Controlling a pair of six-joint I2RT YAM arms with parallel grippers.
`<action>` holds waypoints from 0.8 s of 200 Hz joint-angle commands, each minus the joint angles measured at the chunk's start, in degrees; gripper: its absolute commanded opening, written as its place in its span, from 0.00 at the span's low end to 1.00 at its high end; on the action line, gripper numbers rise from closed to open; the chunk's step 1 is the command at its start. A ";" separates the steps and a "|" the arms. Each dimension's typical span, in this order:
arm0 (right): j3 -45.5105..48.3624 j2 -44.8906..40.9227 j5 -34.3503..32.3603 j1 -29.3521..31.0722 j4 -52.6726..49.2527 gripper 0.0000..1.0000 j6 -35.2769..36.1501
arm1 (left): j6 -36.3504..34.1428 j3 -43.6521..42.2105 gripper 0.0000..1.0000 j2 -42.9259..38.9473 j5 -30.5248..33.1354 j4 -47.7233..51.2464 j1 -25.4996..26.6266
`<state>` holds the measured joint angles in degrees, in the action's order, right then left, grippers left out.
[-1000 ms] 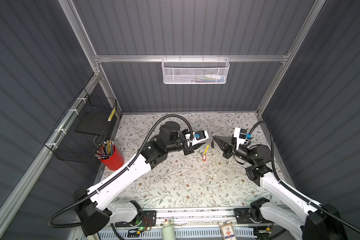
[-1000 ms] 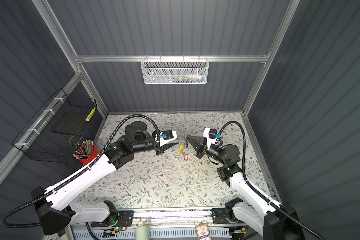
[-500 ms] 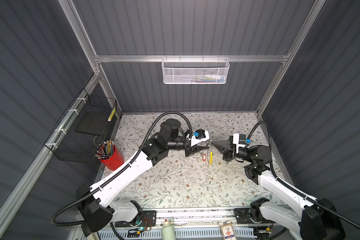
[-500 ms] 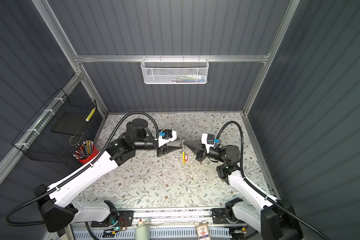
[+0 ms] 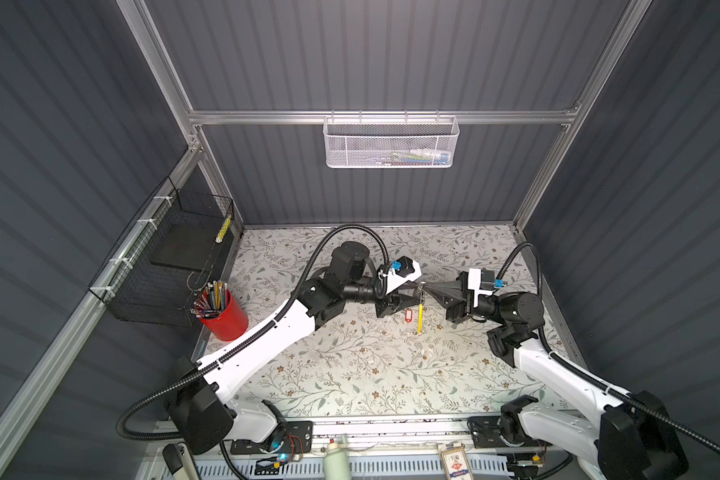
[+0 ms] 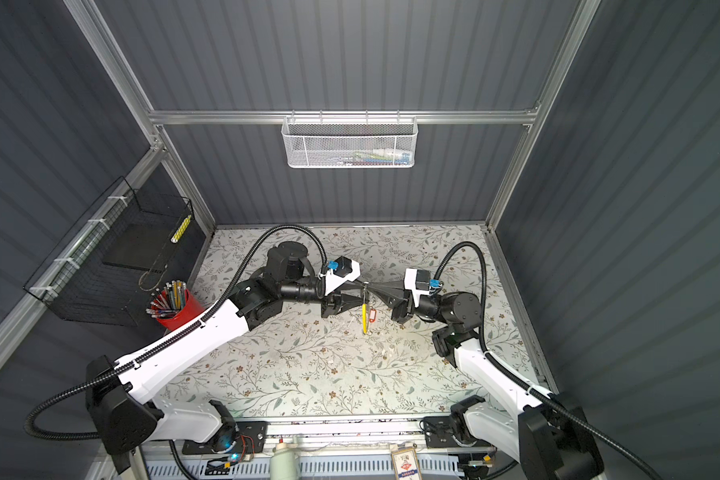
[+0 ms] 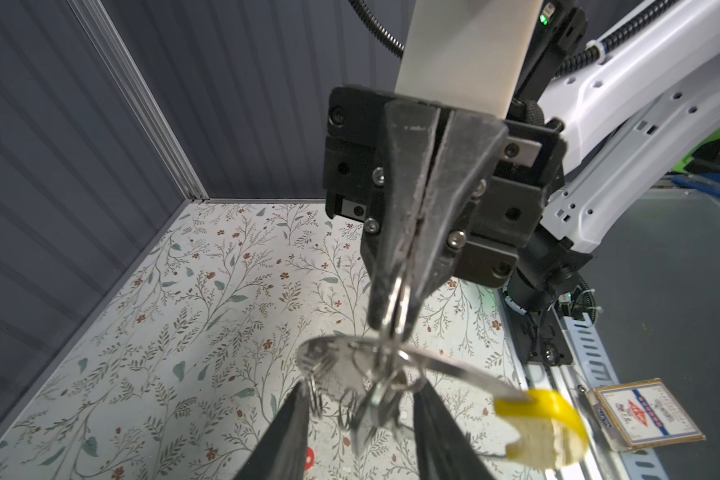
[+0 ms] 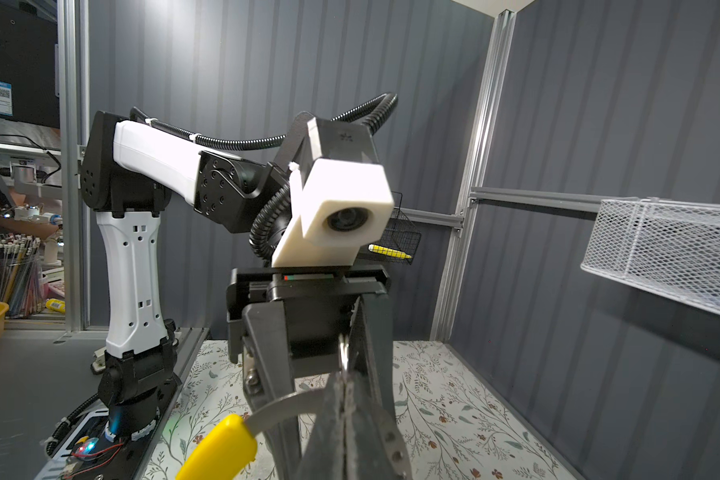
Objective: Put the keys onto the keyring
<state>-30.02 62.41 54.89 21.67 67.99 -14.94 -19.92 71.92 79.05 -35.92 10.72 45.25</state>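
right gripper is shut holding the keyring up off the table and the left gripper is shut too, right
No: the left gripper is open, its fingers apart either side of the hanging keys, as the left wrist view shows. The right gripper is shut, holding the keyring off the table.

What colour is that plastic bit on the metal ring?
Bright yellow. The plastic bit on the keyring shows best in the left wrist view.

Both arms stretched inward, tips nearly meeting, R end effector (image 5: 426, 286) clamped, L end effector (image 5: 417, 290) apparently parted.
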 commanded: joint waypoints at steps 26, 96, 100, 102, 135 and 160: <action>-1.02 0.25 0.31 -0.23 2.68 0.00 0.17 | 1.36 -0.21 0.23 0.58 -4.03 -2.12 -0.53; 0.55 -2.41 -0.03 -0.93 -0.37 0.00 1.49 | -10.24 5.99 0.00 0.68 3.70 10.97 -0.52; 0.52 -2.53 -0.05 -0.96 -0.47 0.00 1.41 | -10.94 6.52 0.00 0.83 4.27 11.98 -0.52; 0.56 -2.60 -0.05 -0.94 -0.61 0.00 1.47 | -11.07 6.75 0.00 0.95 4.50 12.44 -0.52; 1.06 -3.56 0.63 -1.14 -3.04 0.00 2.28 | -16.93 12.31 0.00 2.26 8.46 19.32 -0.48; 0.93 -4.87 1.16 -1.18 -8.21 0.00 5.05 | -20.83 16.60 0.00 3.90 10.75 25.35 -0.43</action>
<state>-29.21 59.33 55.09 20.64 63.37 -12.73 -34.46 83.96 81.45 -29.23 27.20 45.28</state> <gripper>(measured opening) 0.047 0.069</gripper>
